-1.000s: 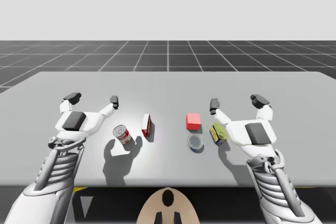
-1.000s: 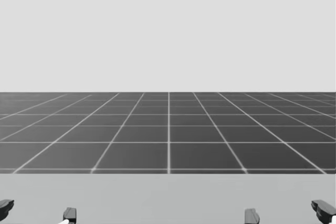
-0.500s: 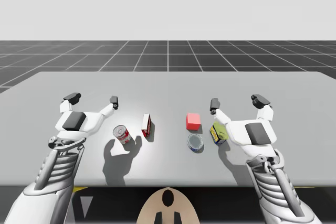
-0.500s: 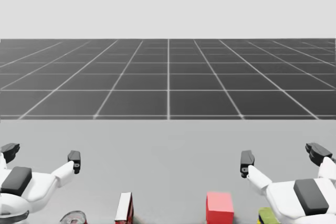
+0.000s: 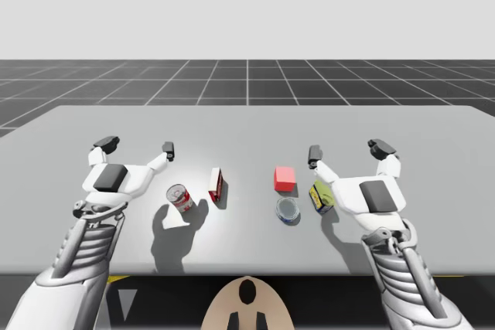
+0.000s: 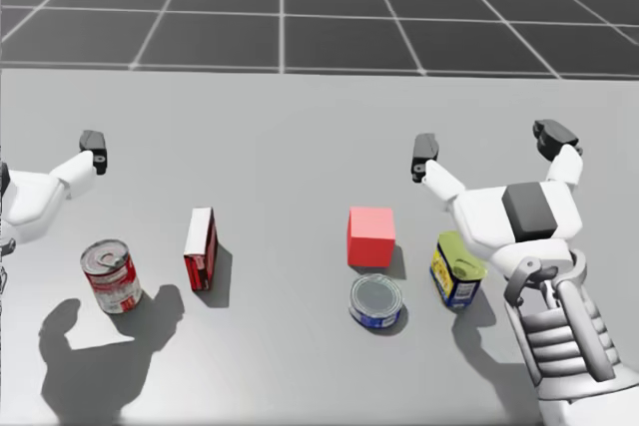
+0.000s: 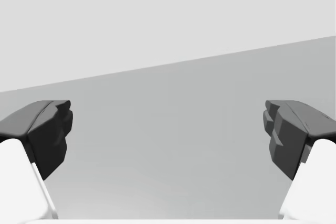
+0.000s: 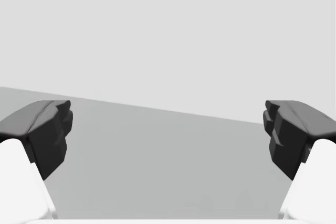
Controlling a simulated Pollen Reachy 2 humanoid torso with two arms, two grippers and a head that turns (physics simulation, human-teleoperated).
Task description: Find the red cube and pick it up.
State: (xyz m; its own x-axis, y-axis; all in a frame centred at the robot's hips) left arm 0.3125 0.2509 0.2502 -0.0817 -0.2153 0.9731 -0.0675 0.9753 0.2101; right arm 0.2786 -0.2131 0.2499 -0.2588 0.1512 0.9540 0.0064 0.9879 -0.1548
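**Cube located, cans crowd the approach**

High view: the red cube (image 5: 284, 178) sat right of the table's centre. A low blue can (image 5: 288, 210) stood just on its near side and a yellow-green can (image 5: 322, 197) close by my right wrist. My right gripper (image 5: 346, 151) and left gripper (image 5: 137, 147) hovered palms-down, fingers wide, holding nothing.

Head view: the cube lay apart from my right gripper. Reaching in with fingers this wide would probably knock either can.

Wrist views: both grippers pointed across the table (image 7: 168, 171), fingers spread wide.

Grey table (image 5: 433, 137) carries red cube (image 6: 370, 235), red box (image 6: 201, 247), three cans (image 6: 375, 301).
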